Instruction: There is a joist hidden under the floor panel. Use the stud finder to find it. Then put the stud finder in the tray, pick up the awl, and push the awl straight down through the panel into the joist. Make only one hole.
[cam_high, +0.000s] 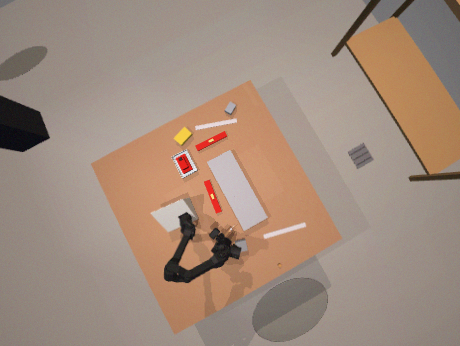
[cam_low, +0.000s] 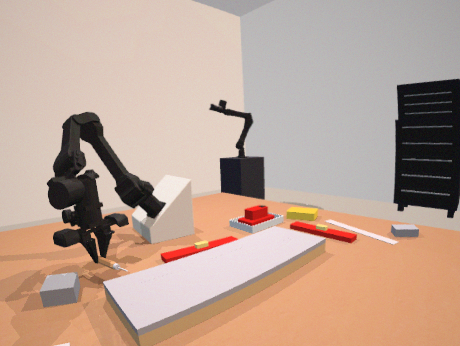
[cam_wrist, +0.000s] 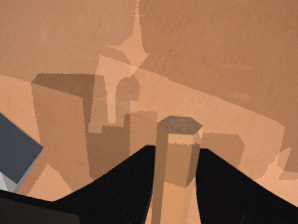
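Note:
My gripper (cam_low: 100, 259) (cam_wrist: 176, 156) is shut on the wooden handle of the awl (cam_high: 231, 229) (cam_low: 107, 263) (cam_wrist: 176, 167). In the exterior view the awl lies nearly level between the fingertips, a little above the table, its metal tip toward the floor panel (cam_high: 237, 190) (cam_low: 215, 270). The wrist view shows the handle's butt end; the metal tip is hidden there. The pale panel lies flat on a tan base. The red stud finder (cam_high: 184, 163) (cam_low: 256, 213) sits in the white tray (cam_high: 193, 172) (cam_low: 250, 228), beyond the panel. The joist is hidden.
A grey block (cam_high: 242, 245) (cam_low: 60, 290) stands close to the gripper. One red level (cam_high: 213, 197) (cam_low: 180, 251) lies along the panel, another (cam_high: 211, 141) (cam_low: 330, 233) beyond it. A white wedge (cam_high: 170, 215) (cam_low: 172, 215) stands at the arm's base. A yellow block (cam_high: 183, 135) (cam_low: 302, 214) is near the tray.

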